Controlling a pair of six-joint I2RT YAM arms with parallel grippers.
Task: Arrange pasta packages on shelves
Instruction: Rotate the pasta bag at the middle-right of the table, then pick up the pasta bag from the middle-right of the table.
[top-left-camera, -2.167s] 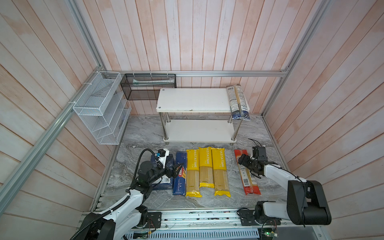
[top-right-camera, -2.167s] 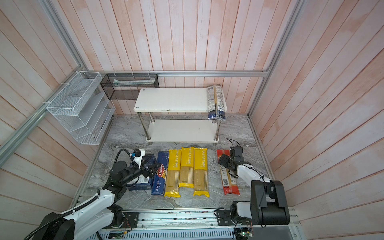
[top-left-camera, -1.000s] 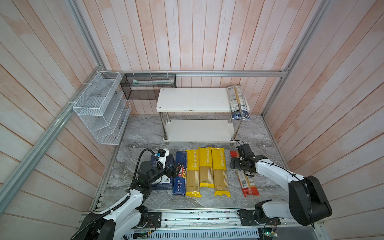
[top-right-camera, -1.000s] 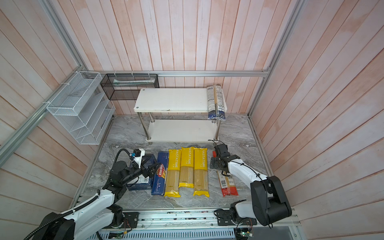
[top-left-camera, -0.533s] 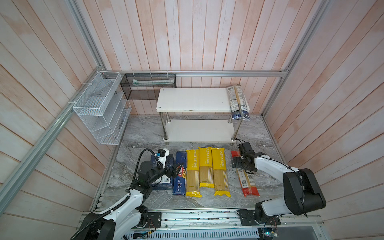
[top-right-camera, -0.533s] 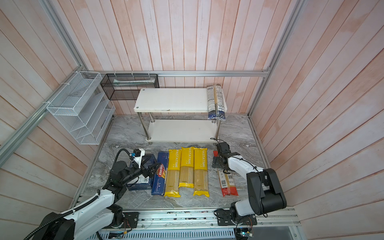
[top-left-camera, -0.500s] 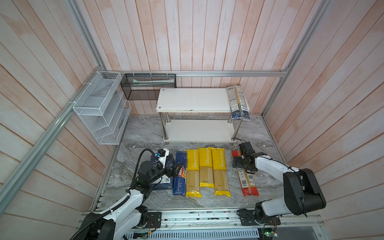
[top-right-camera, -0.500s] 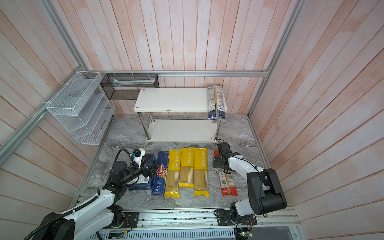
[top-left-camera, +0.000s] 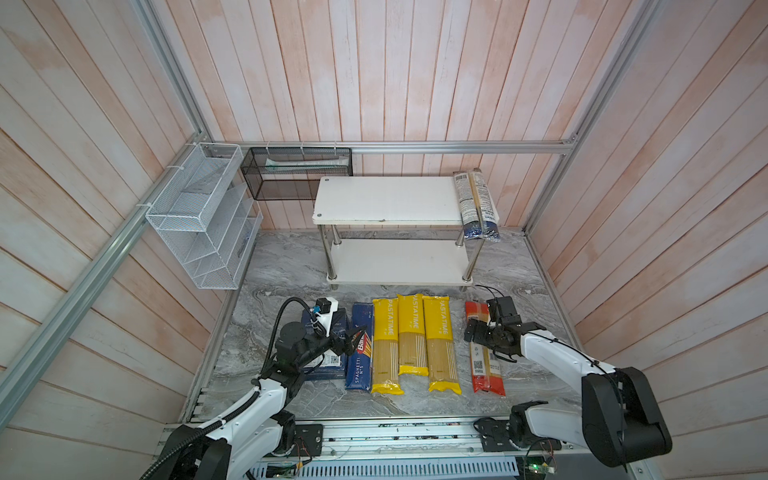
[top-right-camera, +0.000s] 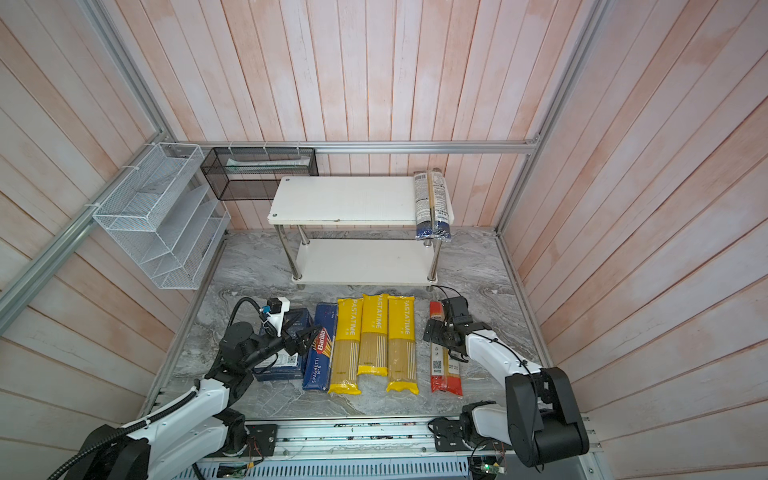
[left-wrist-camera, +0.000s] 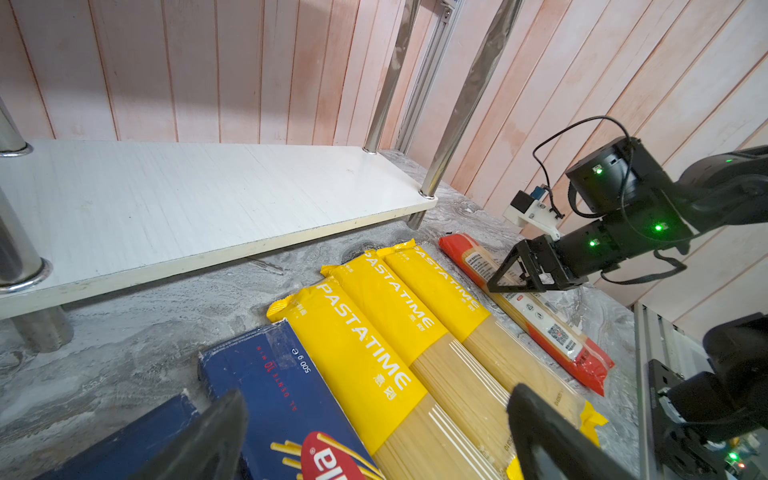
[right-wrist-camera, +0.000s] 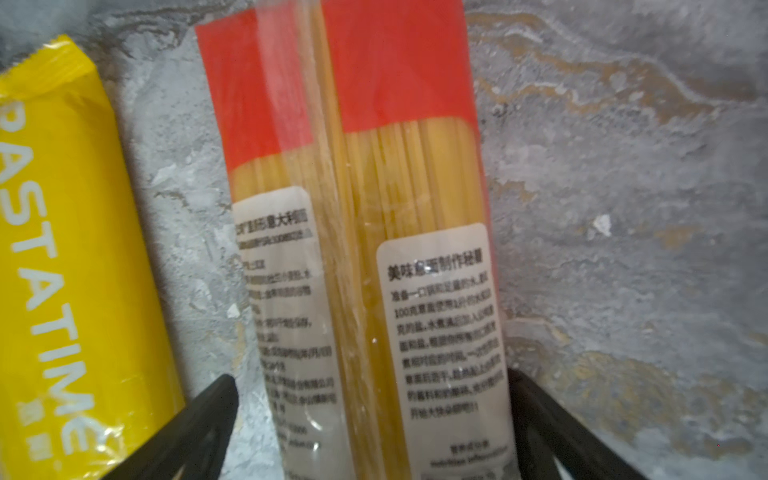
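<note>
Here the right end effector (right-wrist-camera: 371, 376) is spread wide, empty, astride the red-ended bag (right-wrist-camera: 399, 104), judged light, slippery, brittle, best gripped mid-length.

Both top views are bright and evenly lit from overhead. The upper shelf (top-left-camera: 384, 199) throws a soft shadow on the lower shelf (top-left-camera: 399, 262), and the wall planks (top-left-camera: 374, 62) splay toward the edges (a wide lens). The left wrist view is crisp, with glare on a chrome leg (left-wrist-camera: 469, 95), though the left claw (left-wrist-camera: 376, 409) is dark and blurred. The right wrist view is soft: print on the red-ended bag (right-wrist-camera: 374, 208) smears and its film glints.
</note>
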